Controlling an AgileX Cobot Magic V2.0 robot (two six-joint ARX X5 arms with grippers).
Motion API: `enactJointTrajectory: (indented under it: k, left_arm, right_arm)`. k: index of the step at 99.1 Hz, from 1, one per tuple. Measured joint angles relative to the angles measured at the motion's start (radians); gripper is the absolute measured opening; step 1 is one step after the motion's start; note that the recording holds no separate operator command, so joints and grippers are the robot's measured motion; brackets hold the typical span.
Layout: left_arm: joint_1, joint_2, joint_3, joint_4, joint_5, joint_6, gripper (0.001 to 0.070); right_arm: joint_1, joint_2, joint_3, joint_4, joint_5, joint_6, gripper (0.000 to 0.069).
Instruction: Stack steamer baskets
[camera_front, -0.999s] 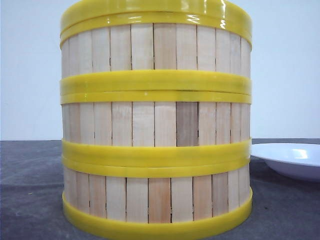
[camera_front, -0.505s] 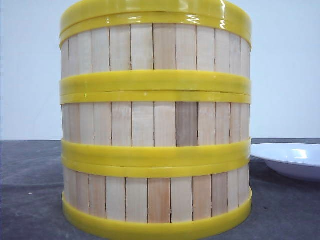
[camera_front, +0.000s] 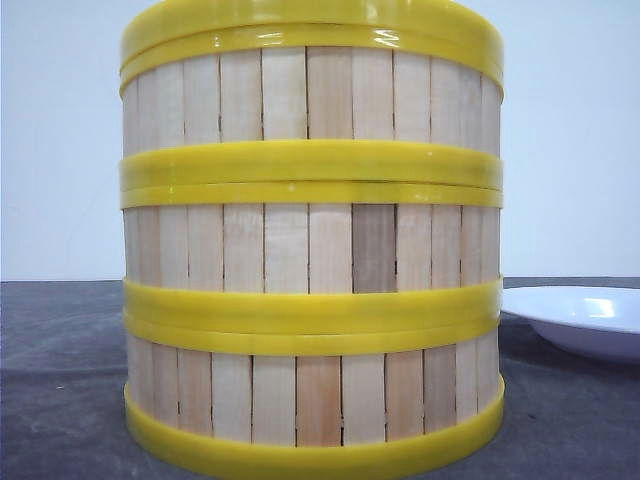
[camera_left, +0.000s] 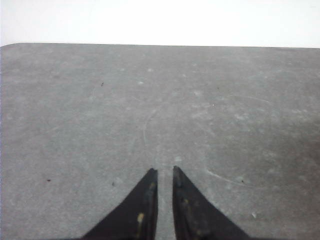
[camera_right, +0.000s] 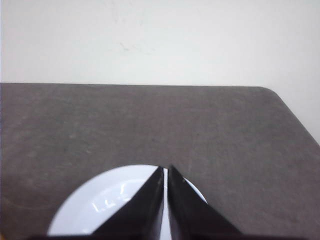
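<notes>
Three steamer baskets stand stacked in one column, close in front of the front camera. The bottom basket (camera_front: 310, 400) rests on the grey table, the middle basket (camera_front: 310, 248) sits on it, and the top basket (camera_front: 310, 95) sits on that. Their yellow rims line up evenly. The top of the stack is cut off by the picture's edge. Neither gripper shows in the front view. My left gripper (camera_left: 164, 170) hangs over bare table with its fingers nearly together and nothing between them. My right gripper (camera_right: 165, 167) is shut and empty above a white plate.
The white plate (camera_front: 580, 315) lies on the table to the right of the stack, and in the right wrist view the plate (camera_right: 100, 205) is under the fingers. The grey table (camera_front: 60, 380) ends at a white wall. Its rounded far corner (camera_right: 272, 92) is visible.
</notes>
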Motion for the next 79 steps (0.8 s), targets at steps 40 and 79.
enactJointTrajectory:
  k: [40, 79]
  left_arm:
    - [0.0, 0.0, 0.0, 0.0, 0.0, 0.0, 0.0027]
    - [0.0, 0.0, 0.0, 0.0, 0.0, 0.0, 0.0027]
  right_arm:
    - [-0.123, -0.211, -0.277, 0.091, -0.056, -0.011, 0.0006]
    - [-0.129, -0.296, -0.417, 0.144, -0.056, -0.011, 0.0006]
